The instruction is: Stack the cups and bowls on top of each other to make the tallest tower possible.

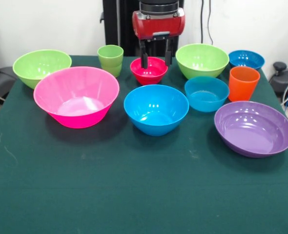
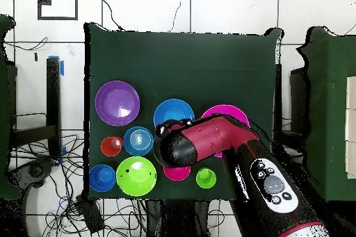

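Note:
My gripper (image 1: pixel 156 58) is open and empty, its two dark fingers hanging high up at the near side of the small red bowl (image 1: pixel 149 72). Two light green cups (image 1: pixel 111 58) stand nested to its left, and an orange cup (image 1: pixel 243 83) stands at the right. Light green bowls (image 1: pixel 201 59) sit at far left (image 1: pixel 40 66) and right of the gripper. The large pink bowl (image 1: pixel 76 96), three blue bowls (image 1: pixel 155 109) (image 1: pixel 206 93) (image 1: pixel 246 59) and the wide purple bowl (image 1: pixel 254 128) stand apart, all upright. In the overhead view my arm (image 2: pixel 208 140) hides the gripper and part of the pink bowl (image 2: pixel 229 112).
Everything stands on a dark green cloth-covered table (image 1: pixel 134 195). The robot's pedestal (image 1: pixel 119 24) is behind the far edge. Cables and dark equipment (image 1: pixel 285 78) lie off the right side.

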Robot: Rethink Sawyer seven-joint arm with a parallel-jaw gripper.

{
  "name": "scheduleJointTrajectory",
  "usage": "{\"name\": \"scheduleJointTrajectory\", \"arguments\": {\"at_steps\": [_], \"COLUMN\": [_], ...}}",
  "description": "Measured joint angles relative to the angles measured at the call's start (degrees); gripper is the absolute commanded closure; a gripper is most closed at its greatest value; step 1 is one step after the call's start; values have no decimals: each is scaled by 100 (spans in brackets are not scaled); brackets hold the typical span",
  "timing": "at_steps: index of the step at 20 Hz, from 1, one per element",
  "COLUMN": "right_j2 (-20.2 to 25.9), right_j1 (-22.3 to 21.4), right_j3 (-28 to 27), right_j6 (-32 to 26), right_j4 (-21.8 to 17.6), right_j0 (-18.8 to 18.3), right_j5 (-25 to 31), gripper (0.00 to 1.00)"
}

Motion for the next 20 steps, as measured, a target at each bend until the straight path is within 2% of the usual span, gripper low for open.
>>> {"name": "scheduleJointTrajectory", "arguments": {"at_steps": [11,20], "right_j2": [601,1141], "right_j1": [-210,-385], "right_j3": [-337,-719], "right_j6": [-6,-153], "right_j4": [300,477], "right_j0": [-173,-270], "right_j5": [1029,1617], "gripper": [0,0]}}
